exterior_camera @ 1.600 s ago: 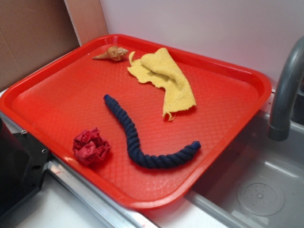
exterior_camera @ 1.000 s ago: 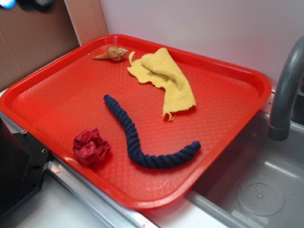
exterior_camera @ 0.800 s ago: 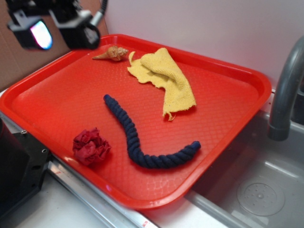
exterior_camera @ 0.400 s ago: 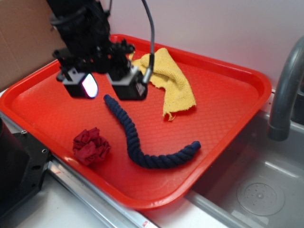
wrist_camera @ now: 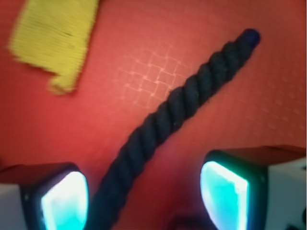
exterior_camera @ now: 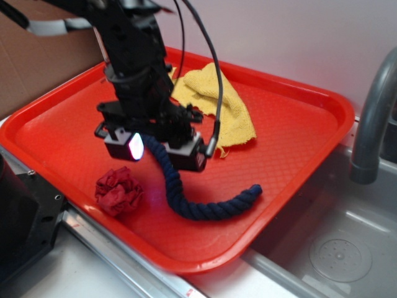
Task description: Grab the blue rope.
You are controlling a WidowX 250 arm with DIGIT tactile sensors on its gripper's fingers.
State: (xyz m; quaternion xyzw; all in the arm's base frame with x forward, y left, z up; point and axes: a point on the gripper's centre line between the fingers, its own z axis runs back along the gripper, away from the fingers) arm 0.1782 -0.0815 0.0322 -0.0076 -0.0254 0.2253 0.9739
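Blue rope (exterior_camera: 205,208) lies curved across the middle of the red tray (exterior_camera: 298,155), running from under my tool at centre frame down and right to a free end near the tray's lower right rim. In the wrist view the blue rope (wrist_camera: 177,112) crosses diagonally from the bottom left up to the upper right, passing between the two glowing fingers (wrist_camera: 64,201), nearer the left-hand one.

Nearest in the exterior view, at lower left, I see the red fabric ball (exterior_camera: 119,191) on the tray, just beside the rope's bend but apart from it. Above it sits my gripper (exterior_camera: 158,148), spread wide, one finger on each side of the rope's upper stretch. It holds nothing; the rope sits in the gap, and I cannot tell whether the fingertips touch the tray or the rope.

Farther back, in the upper middle, the yellow cloth (exterior_camera: 229,105) lies rumpled on the tray, partly hidden by the arm; the wrist view catches the yellow cloth (wrist_camera: 55,38) in its upper left corner, well apart from the rope. At the right edge stands a grey faucet (exterior_camera: 372,118) over the sink (exterior_camera: 335,248).
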